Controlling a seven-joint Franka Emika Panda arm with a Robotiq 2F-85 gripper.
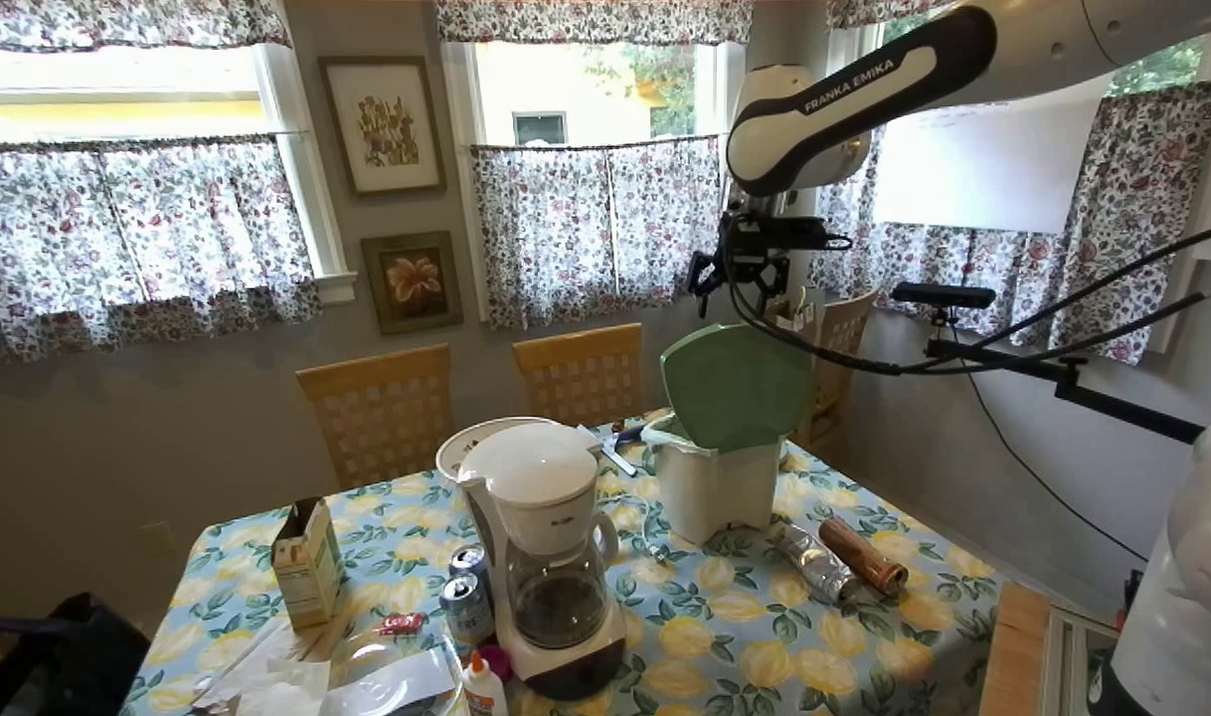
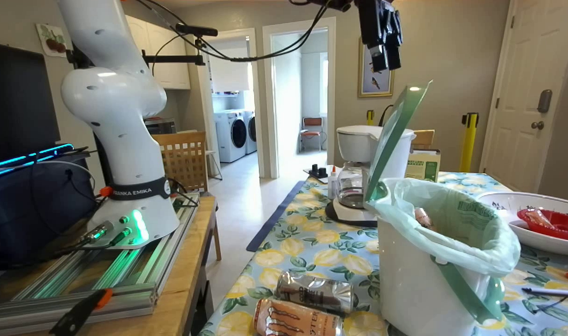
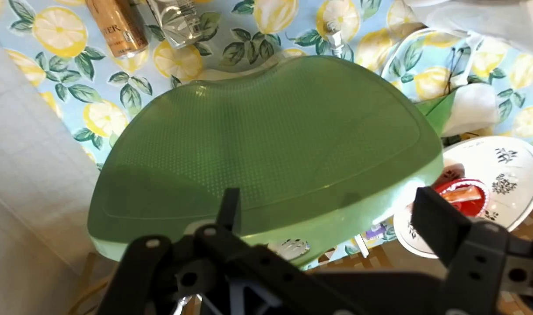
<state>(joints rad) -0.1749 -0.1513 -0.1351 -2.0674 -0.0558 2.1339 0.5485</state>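
Note:
My gripper (image 1: 735, 296) is open and empty, with its fingers wide apart in the wrist view (image 3: 327, 194). It hangs above a white bin (image 1: 717, 492) whose green lid (image 1: 743, 388) stands raised. In the wrist view the lid (image 3: 266, 140) fills the middle, just beyond the fingertips, and hides the bin's inside. In an exterior view the gripper (image 2: 387, 60) is above the lid's top edge, apart from it. The bin (image 2: 417, 275) has a pale green liner (image 2: 480, 219) with a pinkish item (image 2: 424, 218) inside.
An orange can (image 2: 295, 319) and a silver can (image 2: 314, 291) lie beside the bin. A white coffee maker (image 1: 536, 477), two upright cans (image 1: 466, 609), an open box (image 1: 307, 569) and a glue bottle (image 1: 483, 688) share the table. A white bowl (image 3: 518, 175) holds a red bowl (image 3: 472, 209).

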